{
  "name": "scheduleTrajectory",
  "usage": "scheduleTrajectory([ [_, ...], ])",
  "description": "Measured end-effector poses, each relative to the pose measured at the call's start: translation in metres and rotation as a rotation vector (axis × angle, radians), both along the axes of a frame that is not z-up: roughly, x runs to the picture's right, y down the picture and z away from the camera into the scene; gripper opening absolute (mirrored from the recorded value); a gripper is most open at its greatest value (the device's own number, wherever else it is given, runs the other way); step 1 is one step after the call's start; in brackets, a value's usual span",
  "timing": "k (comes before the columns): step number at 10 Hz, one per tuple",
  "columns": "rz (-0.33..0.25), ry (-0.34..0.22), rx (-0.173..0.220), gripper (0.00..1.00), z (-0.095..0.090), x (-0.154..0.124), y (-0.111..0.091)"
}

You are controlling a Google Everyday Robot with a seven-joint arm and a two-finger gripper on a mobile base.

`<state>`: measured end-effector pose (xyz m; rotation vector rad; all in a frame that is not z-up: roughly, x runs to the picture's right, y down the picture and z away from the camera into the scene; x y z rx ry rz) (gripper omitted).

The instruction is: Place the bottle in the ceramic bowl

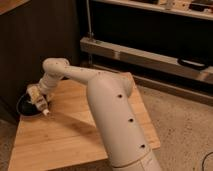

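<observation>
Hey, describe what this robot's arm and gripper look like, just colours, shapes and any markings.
The arm is cream-white with a smooth, glossy shell: a thick rounded tube, then a slimmer tube, joined by rounded joints. A few small dark dots run along the thick part. No loose cables show. The gripper, over the wooden table's left end, looks tan-cream and small.

Cream arm reaching across the wooden table (75,135), gripper (38,99) hanging over the ceramic bowl (25,106) rim, jaws wide open
</observation>
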<state>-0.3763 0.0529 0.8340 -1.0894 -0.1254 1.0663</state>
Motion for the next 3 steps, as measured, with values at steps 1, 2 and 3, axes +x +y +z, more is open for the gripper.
scheduleTrajectory([
  [1,0.0,0.0,0.0,0.8,-0.0001,-0.0004,0.0],
  [2,-0.003,-0.002,0.0,0.8,-0.0008,-0.0023,0.0011],
  [3,-0.002,-0.002,0.0,0.8,-0.0009,-0.0022,0.0008],
])
